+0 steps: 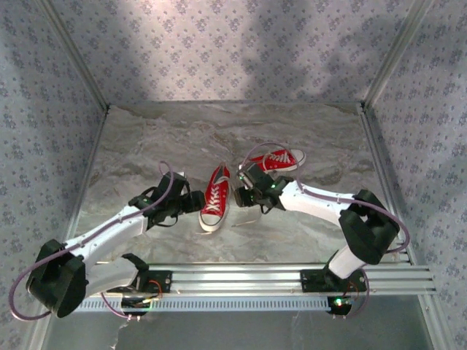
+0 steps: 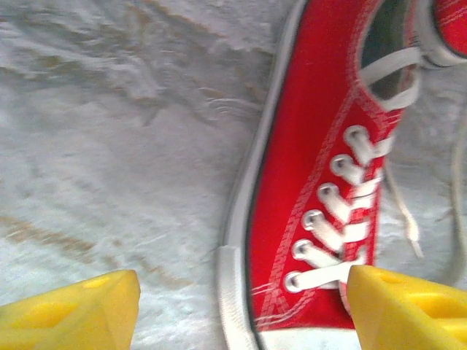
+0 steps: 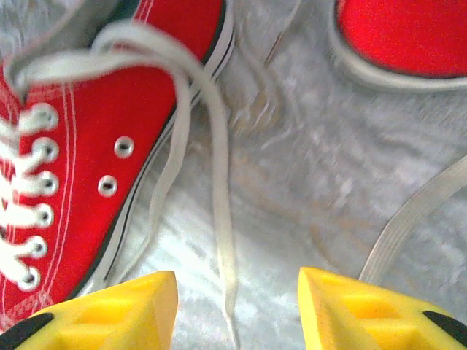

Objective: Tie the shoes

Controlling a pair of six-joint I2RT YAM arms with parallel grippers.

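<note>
One red shoe (image 1: 215,197) stands mid-table with its white toe cap pointing at the arms. The other red shoe (image 1: 281,160) lies behind it to the right. My left gripper (image 1: 195,203) is at the near shoe's left side, and in the left wrist view it (image 2: 244,315) is open, its yellow fingers (image 2: 73,313) straddling the shoe's (image 2: 306,182) sole edge and lowest eyelets. My right gripper (image 1: 243,191) is on the shoe's right, also open (image 3: 237,313). A loose white lace (image 3: 219,219) from the shoe (image 3: 87,146) trails on the table between its fingers, ungripped.
The second shoe's sole (image 3: 401,44) and its loose lace (image 3: 416,219) lie to the right of my right gripper. Patterned walls (image 1: 44,109) close in the marbled table (image 1: 146,146) on three sides. An aluminium rail (image 1: 292,277) runs along the near edge.
</note>
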